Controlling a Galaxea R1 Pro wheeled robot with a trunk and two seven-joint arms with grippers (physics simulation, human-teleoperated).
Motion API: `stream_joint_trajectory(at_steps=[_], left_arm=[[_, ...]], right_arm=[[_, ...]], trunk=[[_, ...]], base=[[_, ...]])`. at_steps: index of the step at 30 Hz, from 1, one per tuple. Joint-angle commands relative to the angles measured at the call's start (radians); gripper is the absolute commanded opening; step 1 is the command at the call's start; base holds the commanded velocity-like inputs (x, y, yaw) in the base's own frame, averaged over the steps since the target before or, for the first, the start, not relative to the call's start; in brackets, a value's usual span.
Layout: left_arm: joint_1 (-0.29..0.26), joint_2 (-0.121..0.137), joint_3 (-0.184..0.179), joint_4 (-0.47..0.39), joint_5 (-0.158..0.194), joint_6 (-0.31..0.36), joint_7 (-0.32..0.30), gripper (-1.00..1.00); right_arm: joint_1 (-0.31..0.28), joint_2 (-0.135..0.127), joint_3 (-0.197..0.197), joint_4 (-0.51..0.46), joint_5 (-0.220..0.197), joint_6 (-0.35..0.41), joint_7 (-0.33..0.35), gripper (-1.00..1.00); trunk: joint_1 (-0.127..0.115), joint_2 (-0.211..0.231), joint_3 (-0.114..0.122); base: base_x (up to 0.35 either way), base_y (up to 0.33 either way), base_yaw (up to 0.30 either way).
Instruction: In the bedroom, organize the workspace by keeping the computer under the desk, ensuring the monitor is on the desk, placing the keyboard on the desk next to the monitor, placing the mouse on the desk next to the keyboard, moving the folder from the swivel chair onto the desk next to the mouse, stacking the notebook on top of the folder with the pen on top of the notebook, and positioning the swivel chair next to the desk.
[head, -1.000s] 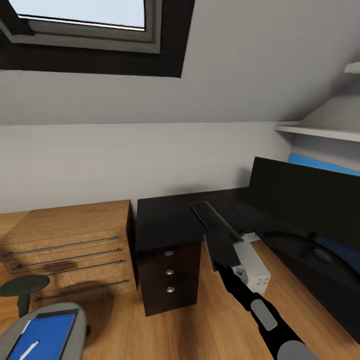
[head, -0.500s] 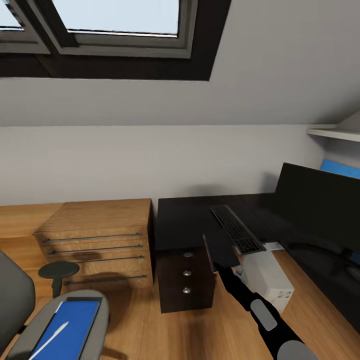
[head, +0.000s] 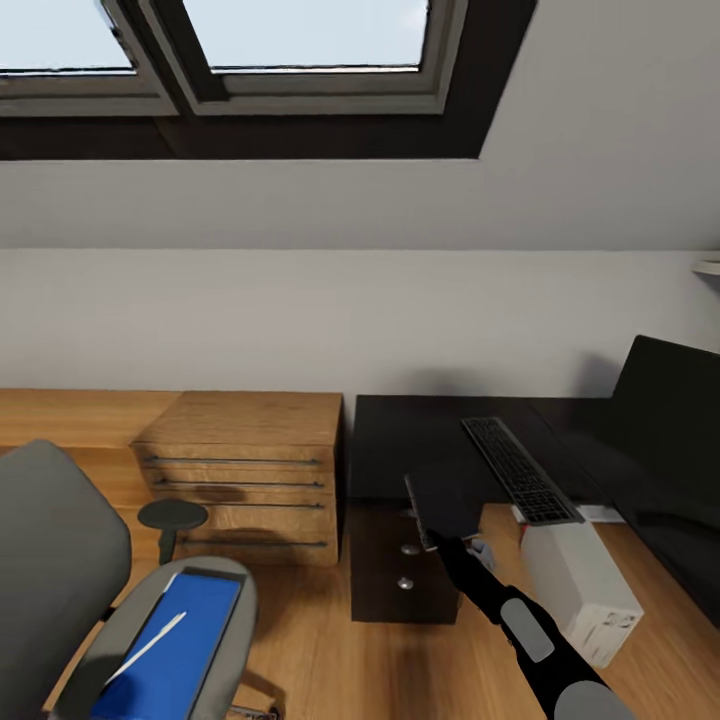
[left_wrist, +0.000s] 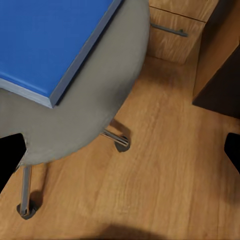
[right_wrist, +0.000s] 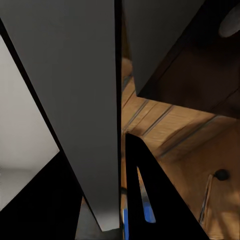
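The grey swivel chair (head: 60, 560) stands at the lower left, with the blue folder (head: 170, 650) on its seat and the whitish pen (head: 150, 645) lying on the folder. My right gripper (head: 434, 538) is shut on the dark grey notebook (head: 440, 500), holding it on edge in front of the desk drawers; in the right wrist view the notebook (right_wrist: 75, 100) runs between the fingers (right_wrist: 147, 200). The keyboard (head: 520, 470) lies on the black desk (head: 410, 440) next to the monitor (head: 670, 420). The computer (head: 585, 585) stands on the floor below. My left gripper (left_wrist: 120, 152) hangs open over the floor at the chair seat's edge.
A low wooden drawer unit (head: 245, 470) stands against the wall left of the desk. The black drawers with silver knobs (head: 405, 580) sit under the desk's near end. A black armrest (head: 172, 515) rises beside the seat. Wooden floor (head: 300, 640) lies between chair and desk.
The head view has swung left, so the desk and monitor slid right and more of the chair came in. The notebook stays in my right gripper.
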Motion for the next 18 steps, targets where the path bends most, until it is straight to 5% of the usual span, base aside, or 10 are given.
stream_joint_trajectory(at_steps=[1, 18], left_arm=[[-0.001, 0.000, -0.006, 0.001, 0.011, -0.002, -0.005, 1.00], [0.000, -0.001, -0.006, 0.001, 0.011, -0.003, -0.004, 1.00]], right_arm=[[0.000, 0.000, -0.003, -0.001, -0.011, 0.013, 0.000, -1.00], [0.000, 0.001, -0.003, -0.001, -0.013, 0.026, -0.002, -1.00]], trunk=[[0.000, -0.001, -0.002], [0.000, -0.001, -0.012]], base=[[0.000, 0.000, 0.278], [0.000, -0.064, 0.278]])
